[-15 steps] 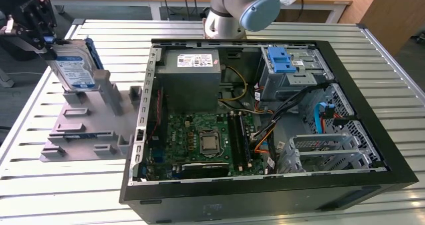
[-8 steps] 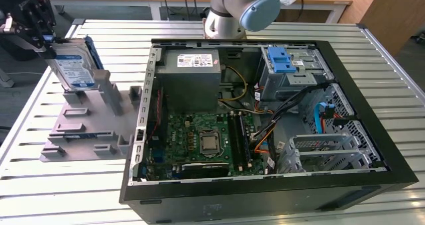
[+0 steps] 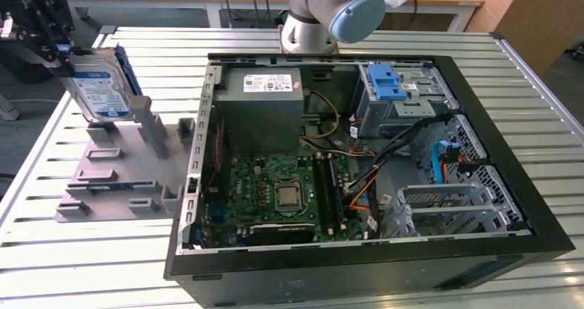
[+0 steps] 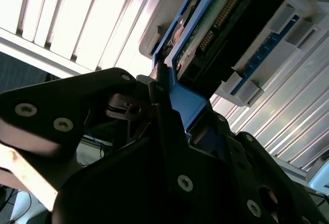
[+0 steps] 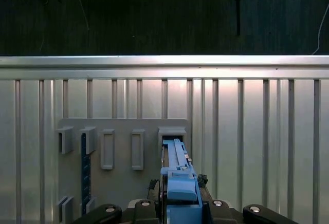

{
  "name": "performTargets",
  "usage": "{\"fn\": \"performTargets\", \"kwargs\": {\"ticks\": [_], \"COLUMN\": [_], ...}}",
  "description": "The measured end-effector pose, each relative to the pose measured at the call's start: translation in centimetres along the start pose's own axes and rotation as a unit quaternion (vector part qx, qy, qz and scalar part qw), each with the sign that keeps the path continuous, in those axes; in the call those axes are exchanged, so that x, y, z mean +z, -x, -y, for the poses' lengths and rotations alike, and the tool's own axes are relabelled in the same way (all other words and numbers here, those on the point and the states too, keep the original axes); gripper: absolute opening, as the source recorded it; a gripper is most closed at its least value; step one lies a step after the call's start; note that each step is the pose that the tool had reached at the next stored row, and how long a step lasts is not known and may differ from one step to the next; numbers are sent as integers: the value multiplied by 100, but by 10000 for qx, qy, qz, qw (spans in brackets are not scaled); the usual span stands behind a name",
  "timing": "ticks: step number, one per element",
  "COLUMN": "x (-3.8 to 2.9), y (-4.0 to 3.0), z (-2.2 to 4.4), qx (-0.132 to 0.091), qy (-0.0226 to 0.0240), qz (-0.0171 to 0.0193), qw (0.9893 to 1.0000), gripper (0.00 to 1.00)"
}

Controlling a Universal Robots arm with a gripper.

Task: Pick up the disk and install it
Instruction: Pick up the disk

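The disk point(image 3: 98, 90), a silver drive with a blue-and-white label and a blue edge frame, stands on edge at the exterior view's far left, over the tall end of the grey fixture plate point(image 3: 109, 179). My gripper point(image 3: 65, 57) is shut on its upper edge. In the first wrist view the disk's blue frame point(image 5: 179, 175) runs out from between the fingers of the gripper point(image 5: 180, 203), above the fixture plate point(image 5: 123, 183). In the second wrist view the disk point(image 4: 211, 34) shows its green circuit board and blue frame clamped in the gripper point(image 4: 175, 93).
An open black computer case point(image 3: 474, 254) fills the slatted metal table's middle, with a grey power supply box point(image 3: 260, 111), a motherboard point(image 3: 278, 193) and a drive cage with a blue latch point(image 3: 388, 83). The arm's base point(image 3: 315, 15) stands behind the case. A blue strip point(image 5: 85, 167) lies in a fixture slot.
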State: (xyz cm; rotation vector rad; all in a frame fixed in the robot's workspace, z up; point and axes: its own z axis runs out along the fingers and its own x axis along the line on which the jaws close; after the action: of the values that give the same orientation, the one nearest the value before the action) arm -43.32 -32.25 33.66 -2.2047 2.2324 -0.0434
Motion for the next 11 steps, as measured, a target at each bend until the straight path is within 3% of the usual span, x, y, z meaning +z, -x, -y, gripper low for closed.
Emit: {"fn": "performTargets", "kwargs": {"ticks": [11], "x": [-79], "y": [-1], "z": [0], "qx": [0], "qy": [-8], "qz": [0], "qw": [10000], "gripper": [36]}}
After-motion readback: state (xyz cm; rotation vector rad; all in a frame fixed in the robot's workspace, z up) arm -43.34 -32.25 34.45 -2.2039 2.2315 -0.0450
